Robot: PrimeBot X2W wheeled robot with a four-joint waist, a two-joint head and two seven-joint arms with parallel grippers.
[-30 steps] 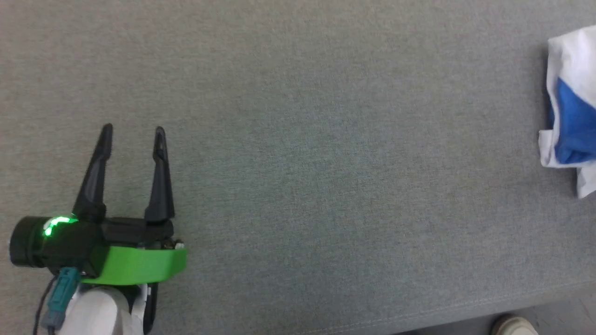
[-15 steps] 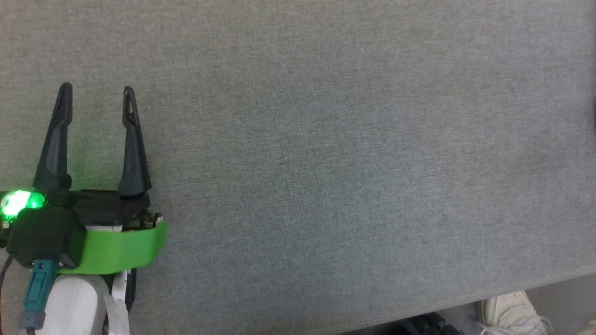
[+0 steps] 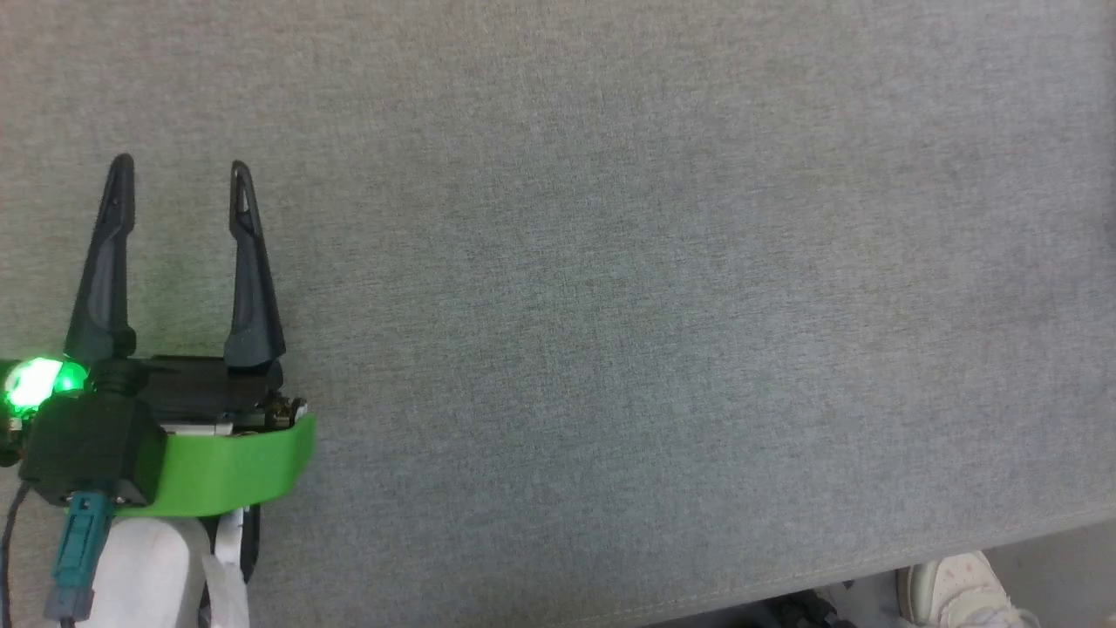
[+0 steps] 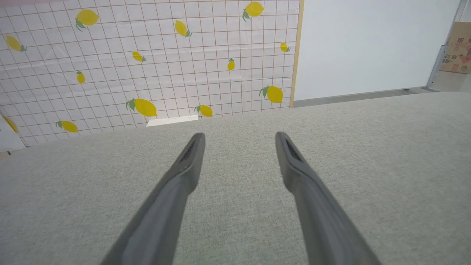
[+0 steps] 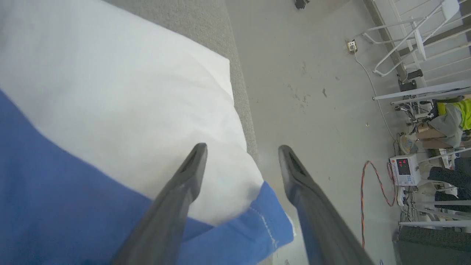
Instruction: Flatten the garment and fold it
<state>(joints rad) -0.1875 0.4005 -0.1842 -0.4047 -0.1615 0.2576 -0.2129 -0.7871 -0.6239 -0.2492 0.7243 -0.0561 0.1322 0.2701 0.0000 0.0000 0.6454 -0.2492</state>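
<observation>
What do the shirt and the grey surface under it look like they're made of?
The garment: soft matte cloth, probably cotton knit; it creases gently and has a stitched blue hem. The grey surface: matte woven fabric, upholstery-like, with a fine speckled weave.

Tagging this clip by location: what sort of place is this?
Probably a robotics lab or workshop: a grey fabric-covered table, a lemon-print backdrop behind it, and a bare floor with an orange cable and a red-display instrument.

Garment runs off left, top, bottom edges; shoe cropped at bottom edge; left forearm cut too
</observation>
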